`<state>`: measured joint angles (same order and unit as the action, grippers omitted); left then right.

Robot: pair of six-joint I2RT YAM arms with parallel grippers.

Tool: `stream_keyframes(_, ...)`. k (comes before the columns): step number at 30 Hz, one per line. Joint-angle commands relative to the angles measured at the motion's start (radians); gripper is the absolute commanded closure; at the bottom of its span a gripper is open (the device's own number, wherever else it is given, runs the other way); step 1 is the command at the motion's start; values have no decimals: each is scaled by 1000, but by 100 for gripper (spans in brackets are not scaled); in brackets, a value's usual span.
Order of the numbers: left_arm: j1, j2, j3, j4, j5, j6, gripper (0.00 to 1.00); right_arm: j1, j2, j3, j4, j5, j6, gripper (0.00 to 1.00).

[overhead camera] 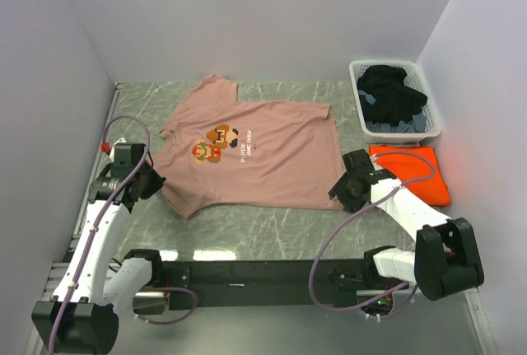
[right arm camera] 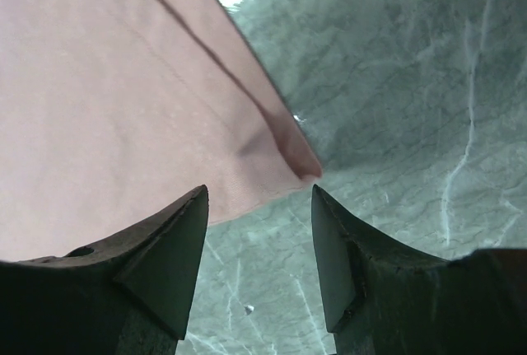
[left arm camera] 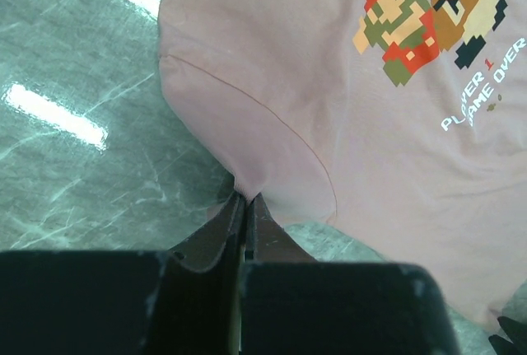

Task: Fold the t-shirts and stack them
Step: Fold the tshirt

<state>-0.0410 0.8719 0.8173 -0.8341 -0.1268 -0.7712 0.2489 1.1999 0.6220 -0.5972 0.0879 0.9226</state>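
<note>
- table (overhead camera: 272,235): green marbled top, white walls on three sides, glare streaks near the front edge.
- pink tee (overhead camera: 272,157): spread flat, face up, mid-table. Neck to the left, hem to the right, one sleeve toward the back wall, the other toward the near left. Mostly smooth.
- left arm (overhead camera: 95,240): reaches up from the near-left base to the tee's near sleeve.
- right arm (overhead camera: 412,215): reaches from the near-right base to the tee's near hem corner; cable loops beside it.
- basket (overhead camera: 436,128): white plastic, back right corner, just right of the pink tee.
- orange tee (overhead camera: 420,174): folded flat on the table, directly in front of the basket, right of the pink tee and apart from it. The right arm covers part of its left edge.
- dark clothes (overhead camera: 391,95): black/blue heap in the basket, spilling above the rim.
- left gripper (left arm camera: 245,207): claw pinched closed on the edge of the pink tee's (left arm camera: 313,83) sleeve; the fabric puckers at the tips. Raised, well above the tabletop.
- right gripper (right arm camera: 259,198): claw wide, holding nothing. The hem corner of the pink tee (right arm camera: 115,100) lies just ahead of the gap, nearer the right-hand finger; can't tell whether it touches.
- graphic (left arm camera: 428,17): pixel-art characters on the chest in red, green, brown and black.
- lettering (left arm camera: 482,83): white, beside the graphic, reads "PLAYER 1 GAME OVER".
</note>
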Motion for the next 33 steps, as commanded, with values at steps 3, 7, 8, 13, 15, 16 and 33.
stream_keyframes(3,-19,-25,6,27,10,1,96,12,50,13,-16,33,67,40)
stream_keyframes(7,-25,-34,2,27,7,-5,96,12,85,21,-19,55,71,41)
stream_keyframes(8,-26,-37,2,27,10,-8,96,10,102,25,-19,56,73,41)
stream_keyframes(13,-36,-40,3,20,1,-14,96,13,142,18,-19,44,76,42)
stream_keyframes(15,-39,-40,8,16,-10,-13,96,13,161,18,-22,46,73,46)
stream_keyframes(16,-39,-40,9,15,-13,-11,96,13,164,18,-27,39,74,47)
stream_keyframes(33,-37,-27,31,-5,-63,-2,95,13,164,12,-65,49,32,96)
